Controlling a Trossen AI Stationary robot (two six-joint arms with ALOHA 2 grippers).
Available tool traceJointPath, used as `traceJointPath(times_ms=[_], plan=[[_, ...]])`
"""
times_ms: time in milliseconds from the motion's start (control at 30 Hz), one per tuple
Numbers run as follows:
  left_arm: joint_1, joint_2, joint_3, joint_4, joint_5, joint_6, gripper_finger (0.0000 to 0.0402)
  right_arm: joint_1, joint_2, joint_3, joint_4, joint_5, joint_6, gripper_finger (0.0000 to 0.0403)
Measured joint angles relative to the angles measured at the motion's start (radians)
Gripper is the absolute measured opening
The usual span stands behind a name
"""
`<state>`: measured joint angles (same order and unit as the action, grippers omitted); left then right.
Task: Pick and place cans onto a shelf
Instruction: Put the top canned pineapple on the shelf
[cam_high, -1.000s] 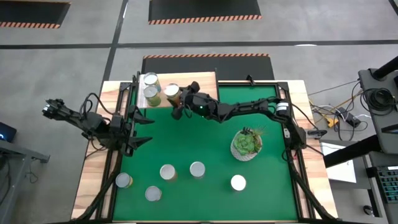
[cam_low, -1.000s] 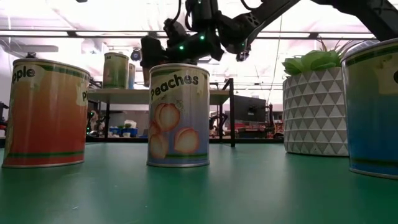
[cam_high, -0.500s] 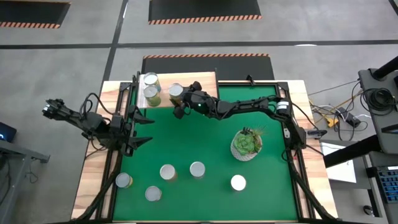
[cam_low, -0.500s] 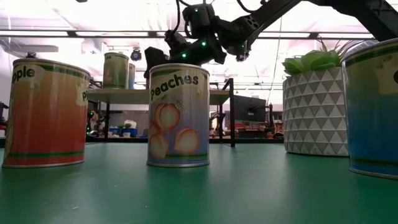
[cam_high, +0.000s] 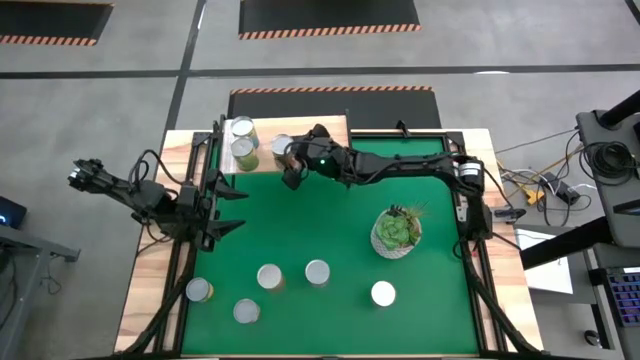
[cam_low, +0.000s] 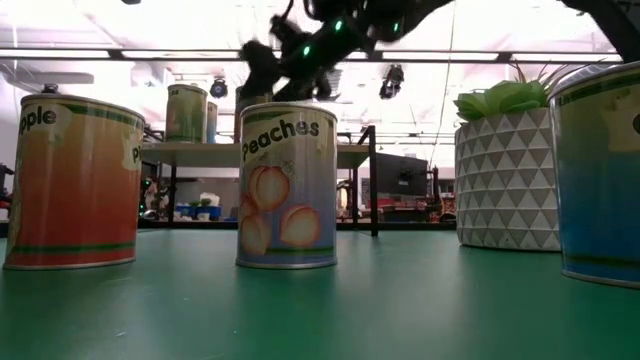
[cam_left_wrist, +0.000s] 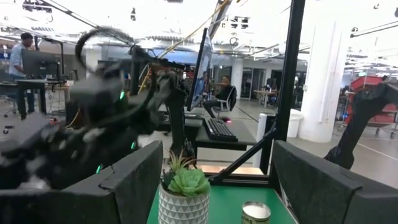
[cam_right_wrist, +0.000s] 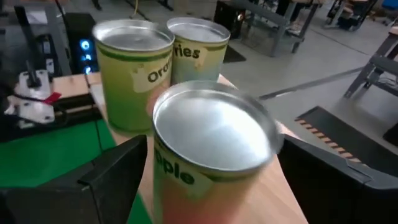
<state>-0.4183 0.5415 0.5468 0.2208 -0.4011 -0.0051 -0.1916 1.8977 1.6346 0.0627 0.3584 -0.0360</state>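
Right gripper above shelf, far side of table; fingers spread wide either side of third can, gripping nothing.
That can upright on shelf, just right of two green-label cans at shelf's left end.
Left gripper idle over mat left edge, fingers wide apart, empty.
Five cans on mat near edge.
Plant pot right of centre.
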Motion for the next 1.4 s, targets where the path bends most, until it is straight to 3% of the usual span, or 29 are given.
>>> traceJointPath(times_ms=[433,533,833,1000,1400], plan=[[0.0,0.001,0.0,-0.001,0.0,0.014,0.0286,-0.014,-0.075,0.121,-0.448,-0.056,-0.059,0.0316],[0.0,0.001,0.0,-0.002,0.0,0.014,0.0286,-0.038,-0.065,0.117,-0.477,-0.08,-0.035,0.0273],[0.0,0.002,0.0,-0.004,0.0,0.023,0.0286,-0.071,-0.016,0.11,-0.41,-0.114,-0.034,0.0082],[0.0,0.002,0.0,-0.005,0.0,0.023,0.0286,-0.07,-0.014,0.11,-0.361,-0.13,-0.036,0.0016],[0.0,0.002,0.0,-0.005,0.0,0.023,0.0286,-0.071,-0.013,0.11,-0.258,-0.13,-0.069,0.0013]])
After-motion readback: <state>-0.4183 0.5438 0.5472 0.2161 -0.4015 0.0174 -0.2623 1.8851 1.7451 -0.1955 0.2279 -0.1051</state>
